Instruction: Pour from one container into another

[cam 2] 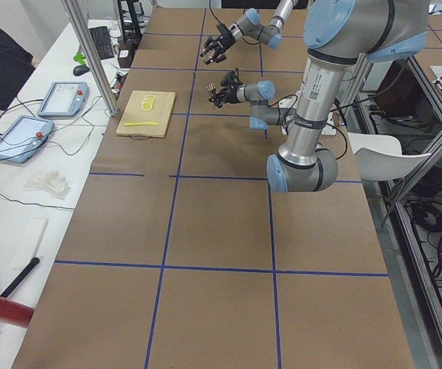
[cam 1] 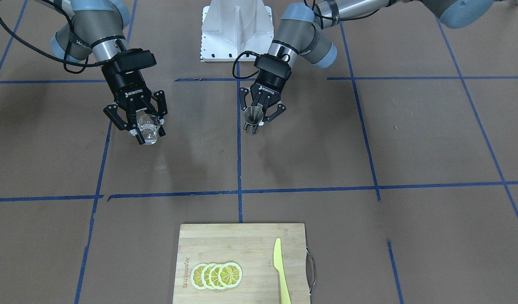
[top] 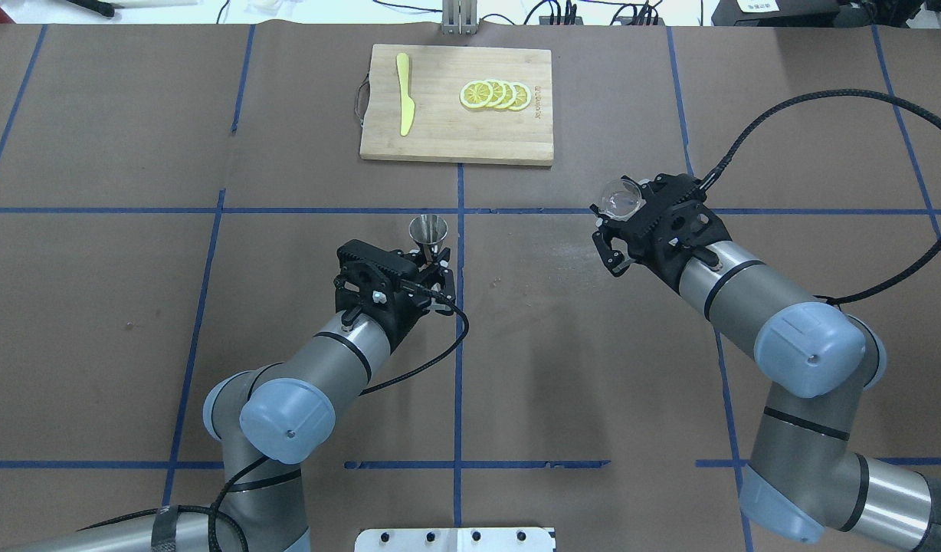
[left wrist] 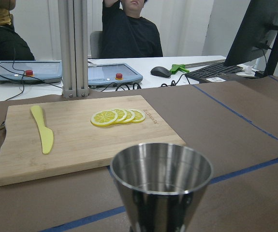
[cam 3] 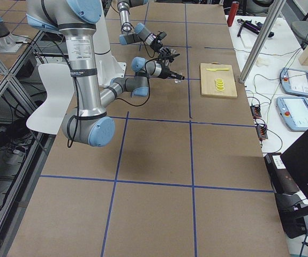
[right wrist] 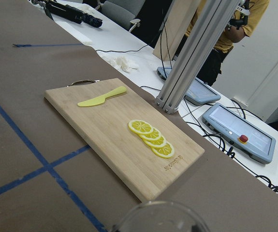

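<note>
Cutting board (cam 1: 242,240) lies at bottom centre of front-facing view. Right gripper (cam 1: 148,134), upper left, is clamped on clear glass cup (cam 1: 149,131). Left gripper (cam 1: 256,123), upper centre, is clamped on steel cup (cam 1: 253,115). Both cups are held upright, well apart, with steel cup frame-right of glass. Gap is judged to need closing before any tilt.

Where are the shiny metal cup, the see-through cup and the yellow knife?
metal cup (top: 429,229): overhead view, inside its open mouth.
see-through cup (cam 1: 149,132): front-facing view, on its side wall.
yellow knife (cam 1: 280,270): front-facing view, where blade meets handle.
</note>
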{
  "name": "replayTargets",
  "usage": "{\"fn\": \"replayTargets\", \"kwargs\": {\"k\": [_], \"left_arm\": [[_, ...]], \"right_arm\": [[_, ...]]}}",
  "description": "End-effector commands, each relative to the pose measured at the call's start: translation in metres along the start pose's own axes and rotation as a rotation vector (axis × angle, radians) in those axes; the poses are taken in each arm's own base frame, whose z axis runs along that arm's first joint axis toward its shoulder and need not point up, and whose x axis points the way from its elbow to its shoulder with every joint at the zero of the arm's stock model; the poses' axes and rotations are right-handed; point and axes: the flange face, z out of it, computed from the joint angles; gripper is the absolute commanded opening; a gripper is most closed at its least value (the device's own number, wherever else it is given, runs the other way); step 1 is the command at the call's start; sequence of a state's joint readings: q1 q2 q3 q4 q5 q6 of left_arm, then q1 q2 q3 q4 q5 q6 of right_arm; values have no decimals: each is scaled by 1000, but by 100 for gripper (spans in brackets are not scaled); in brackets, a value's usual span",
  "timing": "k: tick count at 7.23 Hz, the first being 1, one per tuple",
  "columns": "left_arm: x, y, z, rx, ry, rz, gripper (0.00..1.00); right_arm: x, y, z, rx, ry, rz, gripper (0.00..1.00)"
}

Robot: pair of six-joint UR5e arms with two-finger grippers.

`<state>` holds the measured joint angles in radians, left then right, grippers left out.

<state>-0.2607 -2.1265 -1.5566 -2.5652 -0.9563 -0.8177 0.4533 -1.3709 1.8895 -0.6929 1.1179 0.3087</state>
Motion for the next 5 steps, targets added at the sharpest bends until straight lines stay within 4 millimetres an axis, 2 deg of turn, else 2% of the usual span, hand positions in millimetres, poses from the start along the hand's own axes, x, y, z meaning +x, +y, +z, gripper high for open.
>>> {"fn": "replayTargets", "kwargs": {"k": [1,3,4,5], "left_arm": [[21,4,21,-20,7,9,0],[26,4,22,-33,26,85,0],[31,5,21,-63,62,85,0],[42,-3,21,-56,79,76,0]], "right_arm": [[-13,-26,2,-51,12,-29,0],[-26,-55,10,-72,18,-49,0],[-28,-56,13,-95,27,-66,0],[-27,-55,14,-103,29,-95,0]]}}
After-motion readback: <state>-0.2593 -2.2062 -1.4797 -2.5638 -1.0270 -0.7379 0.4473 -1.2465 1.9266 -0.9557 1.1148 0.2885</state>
